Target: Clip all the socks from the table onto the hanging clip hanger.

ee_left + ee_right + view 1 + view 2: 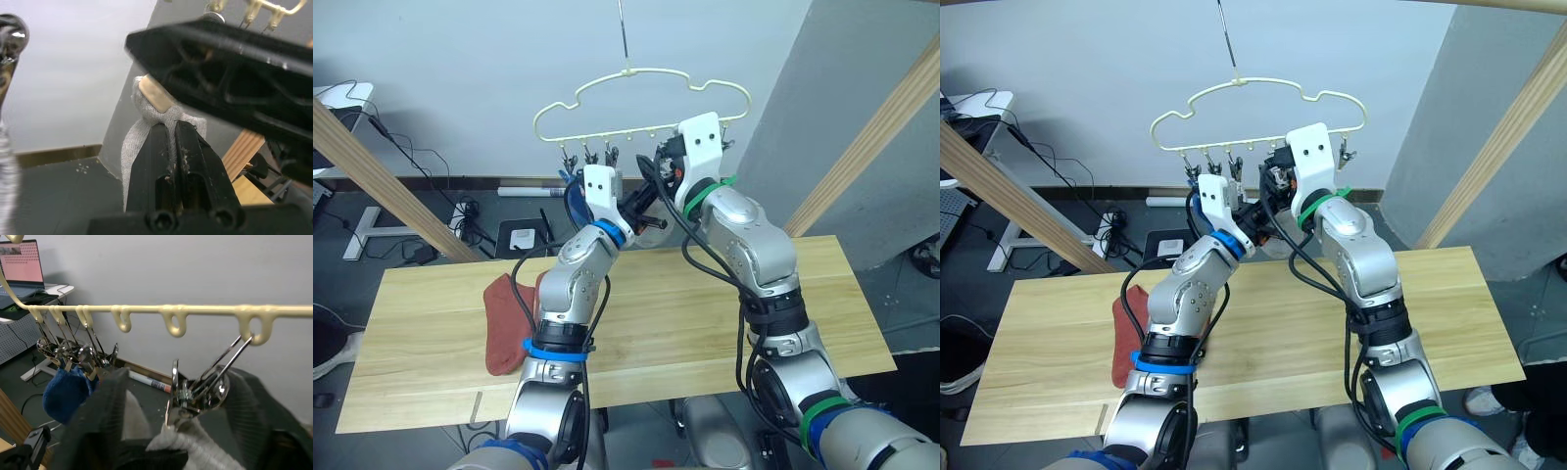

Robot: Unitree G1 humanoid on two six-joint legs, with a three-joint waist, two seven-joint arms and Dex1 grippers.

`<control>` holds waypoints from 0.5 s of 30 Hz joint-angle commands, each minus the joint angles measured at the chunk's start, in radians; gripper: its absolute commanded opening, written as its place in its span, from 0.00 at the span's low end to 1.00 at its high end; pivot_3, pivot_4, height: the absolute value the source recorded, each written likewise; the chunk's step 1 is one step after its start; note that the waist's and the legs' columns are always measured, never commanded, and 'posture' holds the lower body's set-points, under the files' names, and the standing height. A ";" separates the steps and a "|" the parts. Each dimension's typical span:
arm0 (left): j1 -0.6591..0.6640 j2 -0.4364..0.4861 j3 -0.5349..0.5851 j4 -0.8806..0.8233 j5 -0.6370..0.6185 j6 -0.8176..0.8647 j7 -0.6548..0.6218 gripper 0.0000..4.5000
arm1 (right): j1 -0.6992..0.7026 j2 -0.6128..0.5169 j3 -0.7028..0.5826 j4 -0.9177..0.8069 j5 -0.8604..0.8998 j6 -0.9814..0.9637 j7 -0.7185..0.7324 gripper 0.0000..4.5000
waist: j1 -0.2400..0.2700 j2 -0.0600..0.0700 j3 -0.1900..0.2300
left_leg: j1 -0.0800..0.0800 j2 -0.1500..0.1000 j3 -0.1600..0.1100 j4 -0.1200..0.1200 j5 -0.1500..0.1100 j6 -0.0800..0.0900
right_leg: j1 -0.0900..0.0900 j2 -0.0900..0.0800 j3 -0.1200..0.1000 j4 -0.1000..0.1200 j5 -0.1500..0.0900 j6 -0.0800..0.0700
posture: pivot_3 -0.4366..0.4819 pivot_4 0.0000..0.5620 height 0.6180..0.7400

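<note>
red sock [505,328] on table [636,362], hanger [641,103] above

The rust red sock [507,323] on the table [431,372] is partly hidden behind the left arm. Both arms cover the middle clips of the clip hanger [641,103], so the head views hide what hangs there. In the right wrist view, the blurred dark fingers [102,421] leave the bottom of the silver clip [195,394] in view, and the grey sock [195,450] runs off the picture's edge.
</note>
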 commanded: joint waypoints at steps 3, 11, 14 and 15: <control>0.018 0.031 -0.043 -0.039 0.051 -0.049 -0.016 0.36 | 0.026 -0.015 0.010 -0.142 0.015 0.036 0.016 0.65 | 0.000 0.000 0.000 | 0.000 0.000 0.000 0.000 0.000 0.000 | 0.000 0.000 0.000 0.000 0.000 0.000 | 0.23 0.47 1.00; 0.032 0.073 -0.072 -0.059 0.071 -0.070 -0.060 0.56 | 0.098 -0.072 0.049 -0.321 0.019 0.114 0.057 0.65 | 0.000 0.000 0.000 | 0.000 0.000 0.000 0.000 0.000 0.000 | 0.000 0.000 0.000 0.000 0.000 0.000 | 0.23 0.47 1.00; 0.048 0.122 -0.096 -0.083 0.092 -0.087 -0.115 0.56 | 0.138 -0.093 0.065 -0.398 0.016 0.125 0.065 0.65 | 0.000 0.000 0.000 | 0.000 0.000 0.000 0.000 0.000 0.000 | 0.000 0.000 0.000 0.000 0.000 0.000 | 0.23 0.48 1.00; 0.058 0.151 -0.109 -0.098 0.099 -0.098 -0.148 0.56 | 0.154 -0.094 0.066 -0.421 0.014 0.123 0.060 0.65 | -0.002 0.000 0.000 | 0.000 0.000 0.000 0.000 0.000 0.000 | 0.000 0.000 0.000 0.000 0.000 0.000 | 0.23 0.48 1.00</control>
